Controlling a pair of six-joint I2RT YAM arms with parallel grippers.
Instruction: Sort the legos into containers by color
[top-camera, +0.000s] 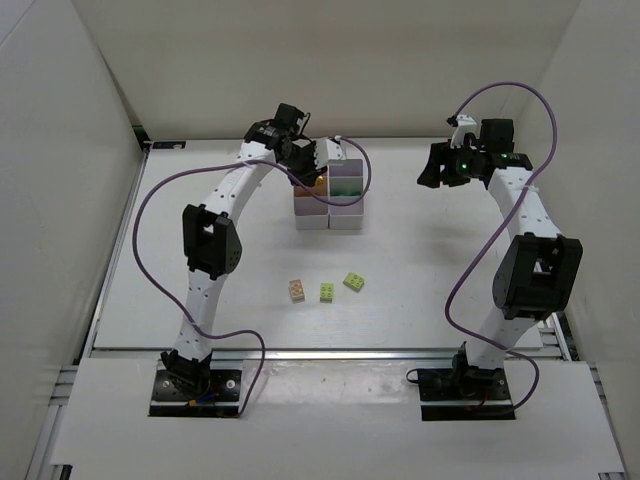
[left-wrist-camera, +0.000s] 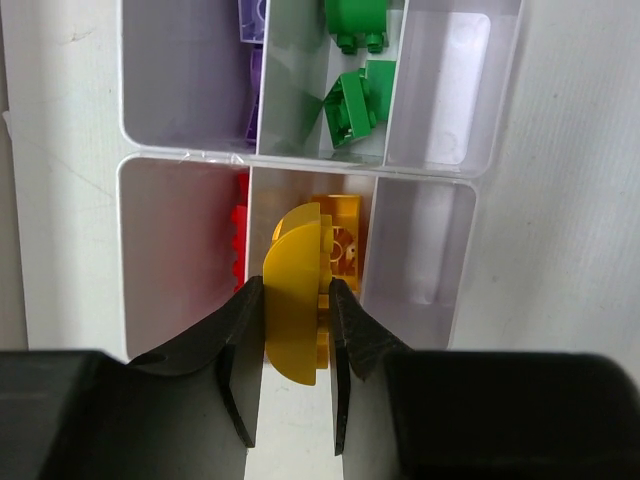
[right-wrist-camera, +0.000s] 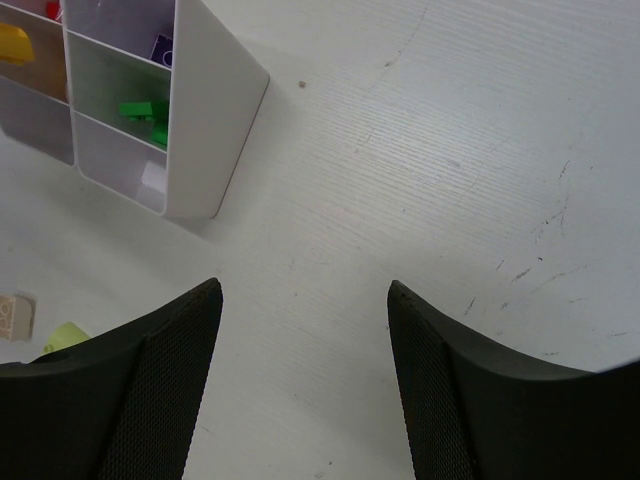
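The left gripper is pinching a yellow lego with a round top. Its two fingers press on the flat sides, and the round edge pokes out past the tips. The piece looks hard, light and smooth, so I think it could slip. The flat sides seem the best place to hold it.

Just past the fingertips, under the yellow piece, is the middle bin in the near row of the containers. An orange lego lies inside it. A red lego sits in the bin to the left of the fingers. Farther on, the far row has green legos straight ahead and purple legos to the left.

The right gripper has its fingers spread apart and holds nothing. Only bare table lies ahead of it. The containers are off to its far left, and a lime lego lies by its left finger.
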